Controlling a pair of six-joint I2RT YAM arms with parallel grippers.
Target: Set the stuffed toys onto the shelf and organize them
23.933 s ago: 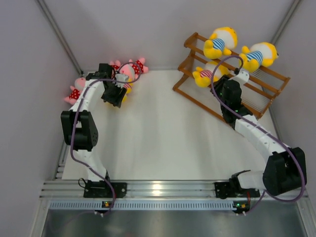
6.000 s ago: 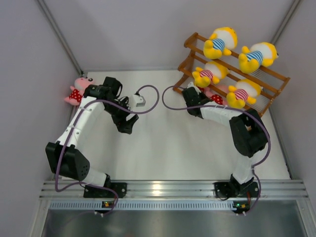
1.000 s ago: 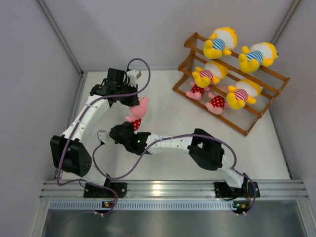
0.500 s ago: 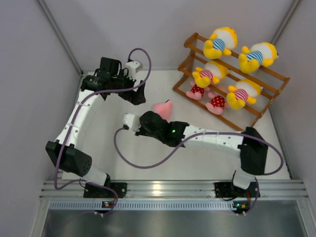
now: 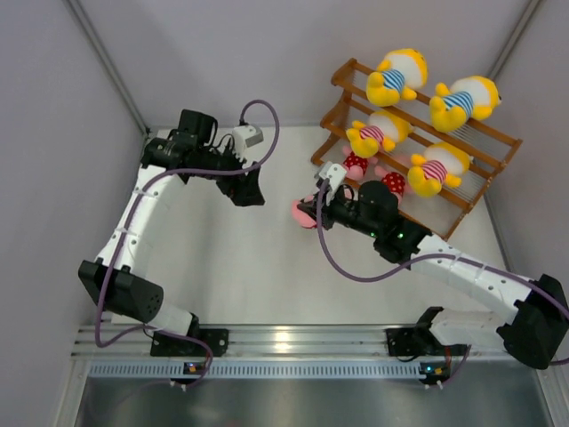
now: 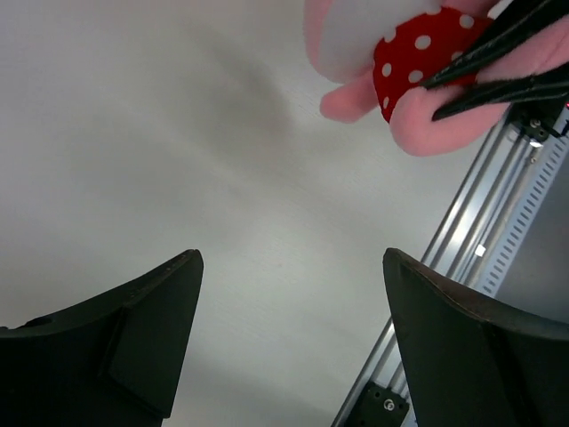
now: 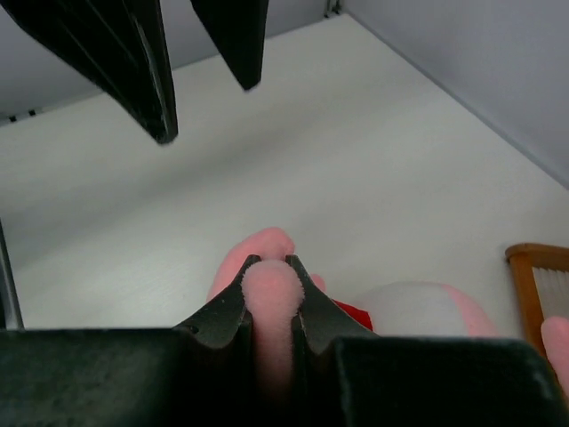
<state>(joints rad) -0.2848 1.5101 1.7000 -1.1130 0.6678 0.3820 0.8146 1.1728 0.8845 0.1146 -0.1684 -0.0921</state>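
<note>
- right gripper [image 7: 269,265]: fingers clamped hard on 1 pink limb of the pink stuffed toy [image 7: 418,307]; the plush bulges up between the 2 pads.
- pink stuffed toy [image 5: 303,213]: red white-dotted outfit, hanging from that single pinched limb. It sits over the table [image 5: 249,267], just off the near left end of the shelf [image 5: 504,136] and outside its rails. Whether it touches the table surface cannot be told.
- left gripper [image 6: 292,258]: fingers spread wide, nothing between them. It is pointed down at bare table, near the held toy but apart from it.
- shelf: brown wooden 3-tier stepped rack at the far right corner of the table.
- top tier: 2 yellow toys in blue-and-white stripes [image 5: 396,76] [image 5: 462,100].
- middle tier: 2 yellow toys in pink-and-white stripes [image 5: 378,132] [image 5: 436,165].
- lowest tier: 2 pink dotted toys [image 5: 356,163] [image 5: 394,182], partly hidden behind the right arm.
</note>
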